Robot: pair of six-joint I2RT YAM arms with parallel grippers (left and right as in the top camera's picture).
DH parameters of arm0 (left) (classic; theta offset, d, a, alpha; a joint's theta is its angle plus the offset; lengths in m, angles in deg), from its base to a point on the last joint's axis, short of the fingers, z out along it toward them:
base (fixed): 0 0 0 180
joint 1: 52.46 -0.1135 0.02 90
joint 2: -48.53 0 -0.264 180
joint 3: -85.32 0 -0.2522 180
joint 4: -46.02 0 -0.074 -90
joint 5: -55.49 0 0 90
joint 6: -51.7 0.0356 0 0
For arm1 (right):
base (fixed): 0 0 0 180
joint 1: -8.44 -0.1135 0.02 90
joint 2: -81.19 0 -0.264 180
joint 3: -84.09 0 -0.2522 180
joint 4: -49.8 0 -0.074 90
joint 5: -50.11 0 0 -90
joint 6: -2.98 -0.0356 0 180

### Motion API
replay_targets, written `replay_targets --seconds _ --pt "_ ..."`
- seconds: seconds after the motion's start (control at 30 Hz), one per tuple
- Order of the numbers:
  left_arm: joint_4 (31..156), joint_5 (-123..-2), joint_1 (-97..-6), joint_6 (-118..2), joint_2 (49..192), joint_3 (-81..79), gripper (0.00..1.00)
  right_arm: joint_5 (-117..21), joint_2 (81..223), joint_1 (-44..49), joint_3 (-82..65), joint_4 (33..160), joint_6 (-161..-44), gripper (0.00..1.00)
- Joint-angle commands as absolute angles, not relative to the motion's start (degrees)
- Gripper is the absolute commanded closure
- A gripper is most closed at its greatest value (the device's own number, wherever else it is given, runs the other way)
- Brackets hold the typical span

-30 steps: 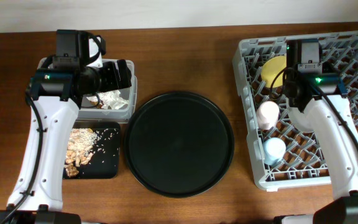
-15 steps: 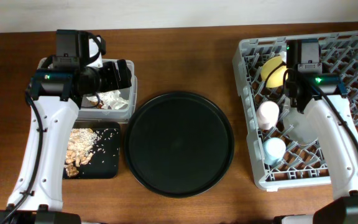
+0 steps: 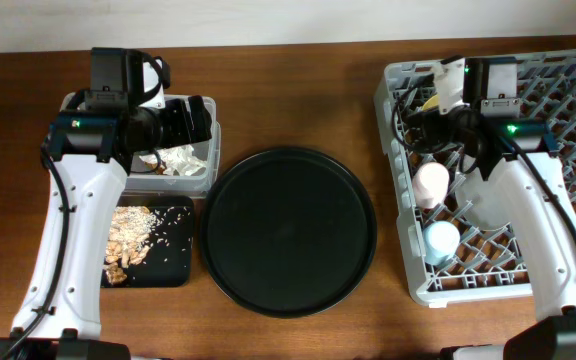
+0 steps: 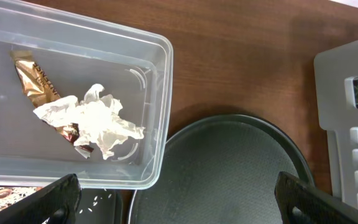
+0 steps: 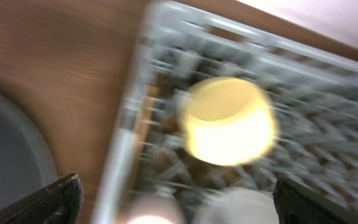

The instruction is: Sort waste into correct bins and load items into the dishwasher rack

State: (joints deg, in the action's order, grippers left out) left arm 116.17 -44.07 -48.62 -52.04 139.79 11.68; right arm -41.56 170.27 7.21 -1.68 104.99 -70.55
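Though blur smears it, yellow bowl (image 5: 229,121), rack (image 5: 124,158)

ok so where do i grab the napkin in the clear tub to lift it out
Probably take the napkin by its raised crumpled middle, straight down from above: the tub walls block a sideways approach, and the wrapper lies partly under it.

Dark reddish-brown wood-grain tabletop (image 3: 298,95) filling the overhead view, pale off-white strip (image 3: 268,20) along its far edge, wall or floor unclear, even soft light, faint sheen on the wood
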Motion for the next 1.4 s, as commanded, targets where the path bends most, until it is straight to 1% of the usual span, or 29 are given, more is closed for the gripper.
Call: replay_targets --seconds 0.0,0.6,0.77,0.9,1.07,1.2,1.3,1.37 --pt "116.1 -43.7 -48.6 -52.0 138.8 12.7 0.01 -53.2 169.6 6.9 -1.5 104.7 -73.0 0.01" --pt "116.1 -43.7 -48.6 -52.0 138.8 12.7 0.01 -53.2 169.6 6.9 -1.7 104.7 -73.0 0.01" --pt "116.1 -43.7 -48.6 -52.0 138.8 12.7 0.01 -53.2 164.0 6.9 -1.7 104.9 -73.0 0.01" --pt "116.1 -43.7 -48.6 -52.0 138.8 12.7 0.01 -53.2 151.1 6.9 -1.7 104.9 -73.0 0.01" --pt "116.1 -43.7 -48.6 -52.0 138.8 12.7 0.01 -51.3 131.6 6.9 -1.7 104.9 -73.0 0.01" --pt "116.1 -43.7 -48.6 -52.0 138.8 12.7 0.01 -51.3 119.3 6.9 -2.3 104.9 -72.9 0.01" --pt "116.1 -43.7 -48.6 -52.0 138.8 12.7 0.01 -51.0 110.0 6.9 -5.6 104.9 -72.3 0.01" --pt "116.1 -43.7 -48.6 -52.0 138.8 12.7 0.01 -50.2 103.0 6.9 -10.6 104.9 -72.3 0.01"
